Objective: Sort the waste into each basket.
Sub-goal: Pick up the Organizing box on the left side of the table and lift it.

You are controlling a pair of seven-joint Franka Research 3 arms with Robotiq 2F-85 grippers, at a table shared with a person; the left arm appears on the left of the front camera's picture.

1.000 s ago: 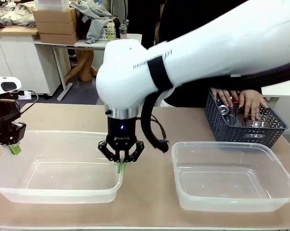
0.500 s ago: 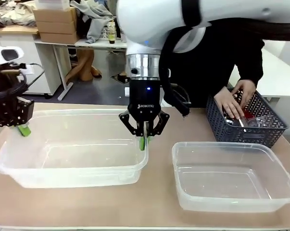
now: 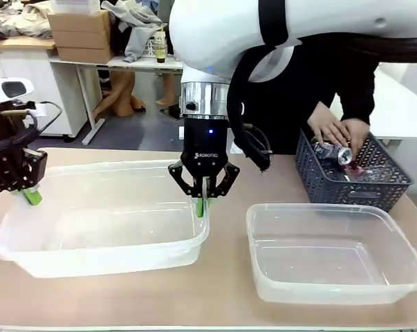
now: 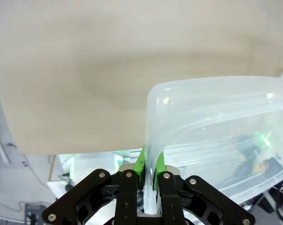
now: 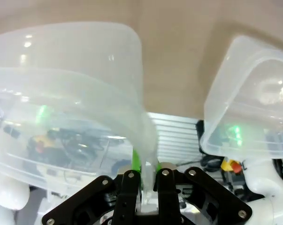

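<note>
The right arm [image 3: 215, 31] is glossy white with a black band [image 3: 270, 21], a silver wrist ring [image 3: 205, 104] and a looping black cable [image 3: 253, 149]. The right tool [image 3: 202, 207] is black with white ROBOTIQ lettering, a blue light and green pads [image 3: 201, 207]. The left tool [image 3: 31, 197] matches, with silver screws [image 4: 99, 174].

Open table [image 3: 229, 242] gap between left tub [image 3: 97, 259] and right tub [image 3: 332, 287]

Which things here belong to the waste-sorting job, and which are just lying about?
Job: left clear rectangular plastic tub; right clear rectangular plastic tub; dark blue-grey lattice plastic basket; silver metal drink can.
Lying about: brown cardboard boxes; grey clothing.
</note>
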